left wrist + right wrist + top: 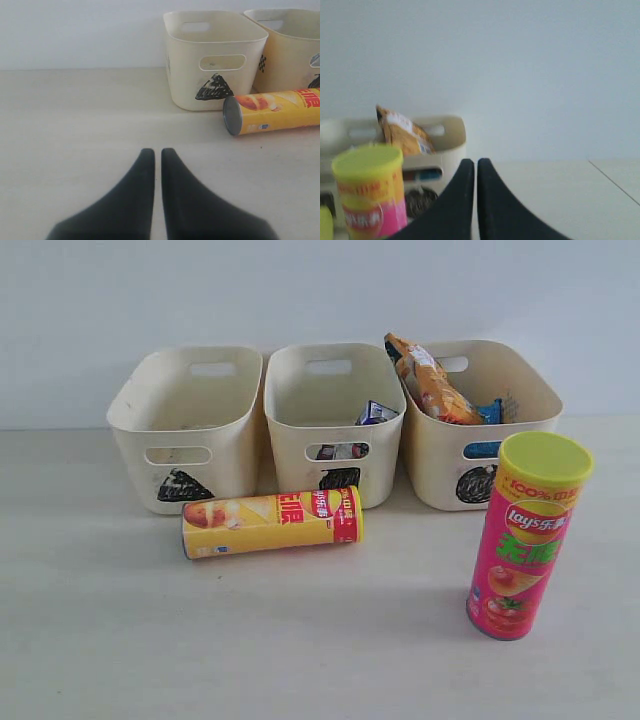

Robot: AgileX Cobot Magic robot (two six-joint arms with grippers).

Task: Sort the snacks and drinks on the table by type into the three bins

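Three cream bins stand in a row at the back: the triangle bin, the square bin and the circle bin. A yellow-and-red crisp tube lies on its side in front of the left two bins. A pink tube with a yellow-green lid stands upright front right. An orange bag and blue-and-white bags are in the circle bin. A small blue-and-white carton sits in the square bin. My left gripper is shut and empty, short of the yellow tube. My right gripper is shut and empty, beside the pink tube.
A plain white wall runs behind the bins. The pale tabletop stretches bare in front of the tubes. Neither arm shows in the exterior view.
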